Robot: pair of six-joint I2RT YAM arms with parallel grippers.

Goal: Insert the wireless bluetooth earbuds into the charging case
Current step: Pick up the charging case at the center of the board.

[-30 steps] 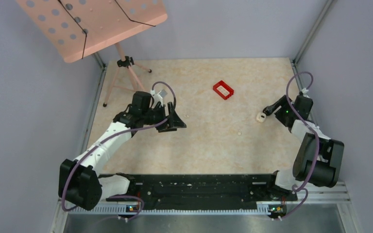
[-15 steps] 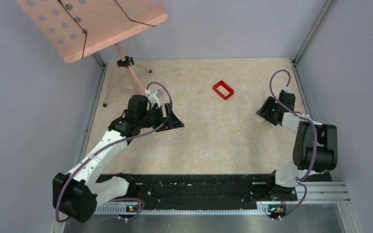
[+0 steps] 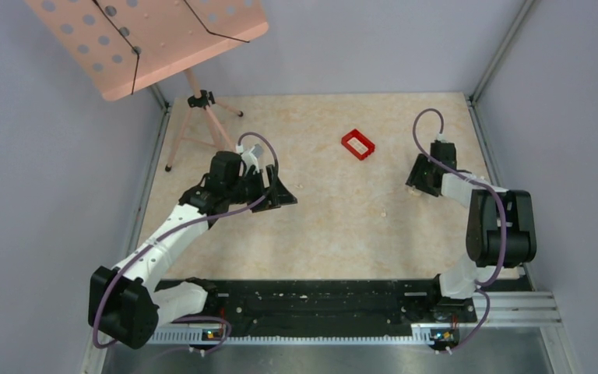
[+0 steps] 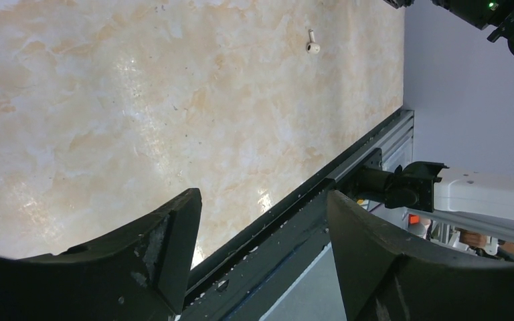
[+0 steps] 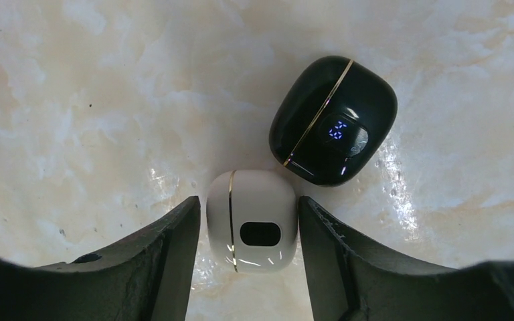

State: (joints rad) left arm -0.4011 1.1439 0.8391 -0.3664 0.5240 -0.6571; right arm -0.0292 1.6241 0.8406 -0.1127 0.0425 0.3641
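Observation:
In the right wrist view a glossy black charging case with a gold seam and a lit display lies on the table. Just below it lies a pale cream rounded piece with a gold seam and a dark oval window, about as big as the case. My right gripper is open with a finger on each side of the cream piece, narrow gaps showing. In the top view the right gripper hides the black case and part of the cream piece. A tiny white earbud with a stem lies on the table. My left gripper is open and empty.
A red rectangular tray sits at mid-back of the table. A pink music stand on a tripod stands at the back left, behind the left gripper. A black rail runs along the near edge.
The right gripper has swung left and down over the cream piece, which now sits between its fingers. The left arm has shifted only slightly.

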